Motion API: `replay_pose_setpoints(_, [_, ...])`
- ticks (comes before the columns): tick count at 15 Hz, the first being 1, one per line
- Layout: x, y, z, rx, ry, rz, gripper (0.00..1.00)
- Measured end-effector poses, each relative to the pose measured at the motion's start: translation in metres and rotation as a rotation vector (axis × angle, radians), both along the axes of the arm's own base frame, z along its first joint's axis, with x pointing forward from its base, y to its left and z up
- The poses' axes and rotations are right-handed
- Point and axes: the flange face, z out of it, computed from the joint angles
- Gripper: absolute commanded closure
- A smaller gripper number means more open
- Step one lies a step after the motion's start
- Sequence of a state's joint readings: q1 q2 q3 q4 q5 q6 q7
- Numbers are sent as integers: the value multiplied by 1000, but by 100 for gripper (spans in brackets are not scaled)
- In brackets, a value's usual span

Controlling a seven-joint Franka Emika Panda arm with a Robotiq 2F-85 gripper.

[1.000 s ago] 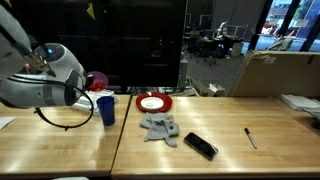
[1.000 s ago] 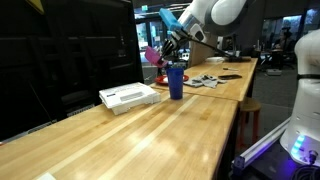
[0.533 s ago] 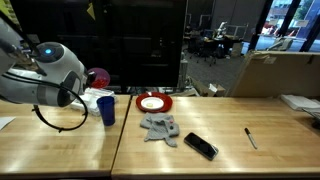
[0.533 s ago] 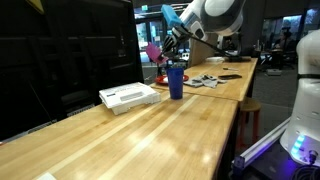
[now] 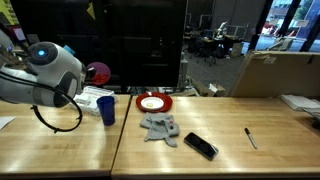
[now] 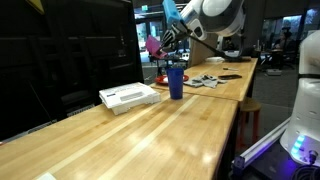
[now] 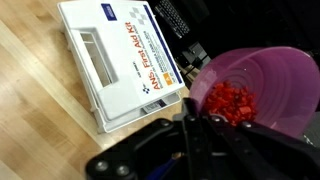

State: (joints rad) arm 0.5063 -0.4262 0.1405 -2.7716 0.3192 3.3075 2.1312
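Observation:
My gripper [image 7: 190, 122] is shut on the rim of a purple bowl [image 7: 255, 80] that holds several small red pieces [image 7: 228, 102]. The bowl [image 5: 98, 73] hangs in the air above the left part of the wooden table, tilted on its side in an exterior view. Just below it stands a blue cup [image 5: 107, 109], also seen as the blue cup [image 6: 176, 81]. A white first aid kit [image 7: 120, 55] lies flat on the table beneath the gripper [image 6: 164, 40]. In the wrist view the fingers cover the near rim of the bowl.
A red plate [image 5: 153, 102] with a white centre, a grey cloth [image 5: 159, 127], a black phone [image 5: 200, 146] and a pen [image 5: 250, 138] lie further along the table [image 5: 230, 150]. A cardboard box [image 5: 275, 72] stands behind its far end.
The arm has lifted the purple bowl a little higher above the blue cup. The grip on the rim is unchanged.

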Motion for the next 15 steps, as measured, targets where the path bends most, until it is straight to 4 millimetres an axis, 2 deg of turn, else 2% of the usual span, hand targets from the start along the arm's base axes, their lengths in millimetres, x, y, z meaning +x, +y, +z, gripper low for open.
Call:
replay_pose_setpoints(7, [-5,4,5,17,-49,-19,99])
replay_pose_setpoints(8, [-6,5,4,18,-48,-26,96])
replay_pose_setpoints(15, [-6,4,-1,-11,-48,-42,96])
